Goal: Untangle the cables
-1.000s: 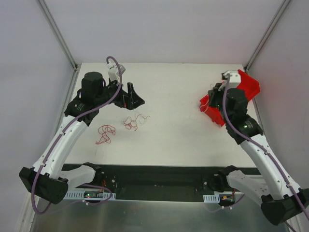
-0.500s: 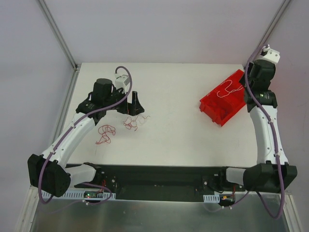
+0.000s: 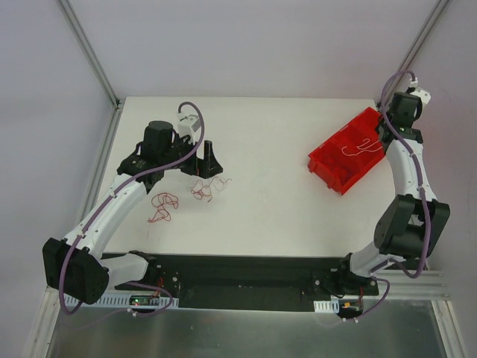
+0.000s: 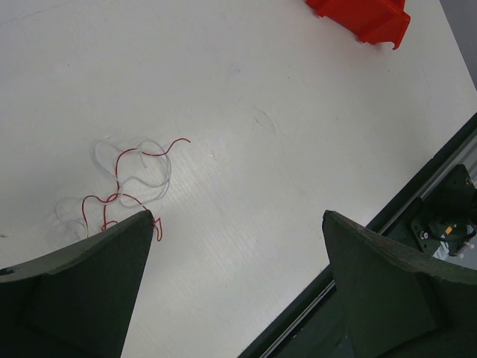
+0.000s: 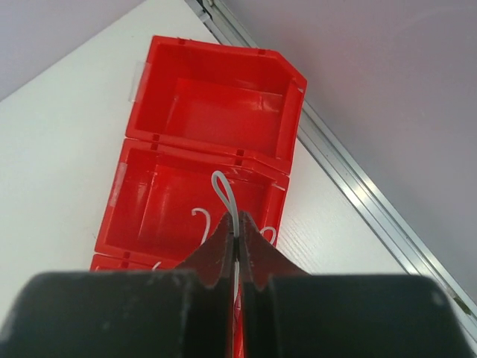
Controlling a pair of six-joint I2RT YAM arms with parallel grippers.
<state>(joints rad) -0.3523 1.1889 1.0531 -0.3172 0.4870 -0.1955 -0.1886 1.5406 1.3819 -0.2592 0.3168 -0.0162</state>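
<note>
Top view: found the cables (image 3: 165, 206) in two red tangles left of centre, just below the left gripper (image 3: 208, 168); whitish wire (image 3: 358, 147) across the red bin (image 3: 328, 160) at right. Left wrist: jaws spread wide, red-and-white tangle at lower left. Right wrist: right gripper (image 5: 237, 235) pinched tight on a whitish wire loop, bin's middle compartment behind

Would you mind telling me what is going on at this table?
It is an untangling job. The right gripper is shut on a white cable above the red bin. The left gripper hangs open over a red and white tangle on the table; another red cable lies separately nearby.
</note>
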